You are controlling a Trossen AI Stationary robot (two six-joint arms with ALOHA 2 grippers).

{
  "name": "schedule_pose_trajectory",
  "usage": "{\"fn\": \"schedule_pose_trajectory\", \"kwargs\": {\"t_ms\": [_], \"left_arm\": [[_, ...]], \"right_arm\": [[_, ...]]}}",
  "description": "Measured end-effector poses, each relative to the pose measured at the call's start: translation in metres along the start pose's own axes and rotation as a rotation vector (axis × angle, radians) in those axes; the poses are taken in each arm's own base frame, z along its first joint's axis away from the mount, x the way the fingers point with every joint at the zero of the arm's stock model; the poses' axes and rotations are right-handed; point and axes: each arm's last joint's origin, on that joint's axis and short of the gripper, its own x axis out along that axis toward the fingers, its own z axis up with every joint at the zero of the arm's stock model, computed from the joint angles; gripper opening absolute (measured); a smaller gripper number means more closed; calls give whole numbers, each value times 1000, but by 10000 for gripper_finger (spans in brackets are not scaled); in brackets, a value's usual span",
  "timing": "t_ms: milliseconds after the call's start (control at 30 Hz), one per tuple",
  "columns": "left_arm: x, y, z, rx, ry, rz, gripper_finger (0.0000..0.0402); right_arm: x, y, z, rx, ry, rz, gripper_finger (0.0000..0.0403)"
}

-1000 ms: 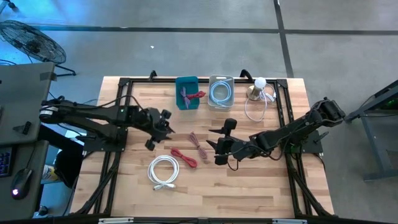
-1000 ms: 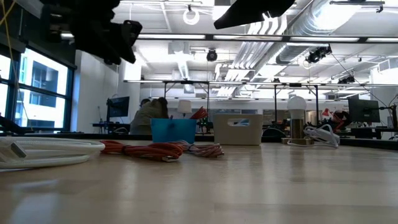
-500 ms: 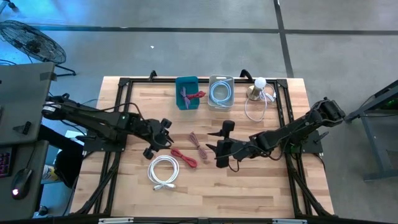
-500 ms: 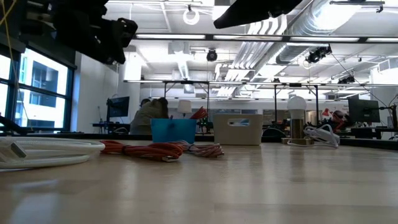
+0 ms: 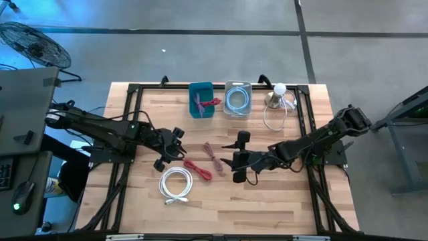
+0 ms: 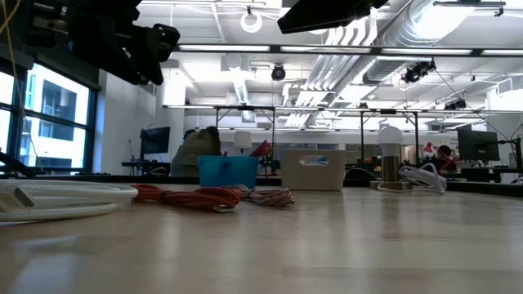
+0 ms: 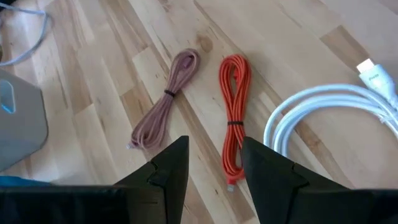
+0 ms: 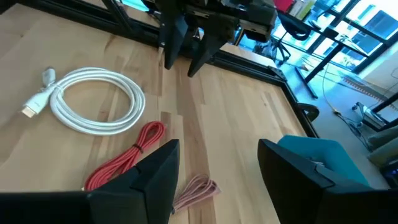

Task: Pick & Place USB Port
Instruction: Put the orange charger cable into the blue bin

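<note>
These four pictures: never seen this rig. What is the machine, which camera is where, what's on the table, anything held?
It is a robot with two dark arms at a wooden table, each ending in a two-finger gripper.

One camera looks straight down, one sits at table height, and one rides on each wrist.

On the table lie a coiled white cable, a red cable and a pinkish cable. At the far edge stand a blue bin, a clear bin holding a pale cable, and a small lamp.

The left gripper hangs over the red cable, the right gripper beside the pinkish one. Both are open and hold nothing.
</note>
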Motion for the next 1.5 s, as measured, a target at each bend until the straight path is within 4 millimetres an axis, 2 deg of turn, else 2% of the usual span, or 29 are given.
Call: {"fn": "schedule_pose_trajectory", "kwargs": {"t_ms": [133, 233, 500, 633, 1167, 1500], "left_arm": [[1, -1, -3, -4, 26, -22, 145], [9, -2, -3, -5, 42, -55, 145], [53, -3, -7, 63, 123, -107, 145], [68, -6, -10, 91, 138, -157, 145], [84, -4, -6, 228, 77, -146, 145], [110, -7, -10, 238, 61, -187, 145]], "right_arm": [[0, 0, 0, 0, -1, 4, 210], [0, 0, 0, 0, -1, 4, 210], [0, 0, 0, 3, 0, 7, 210], [0, 0, 0, 3, 0, 9, 210], [0, 1, -2, 8, 21, 15, 210], [0, 0, -2, 0, 18, 5, 210]]}}
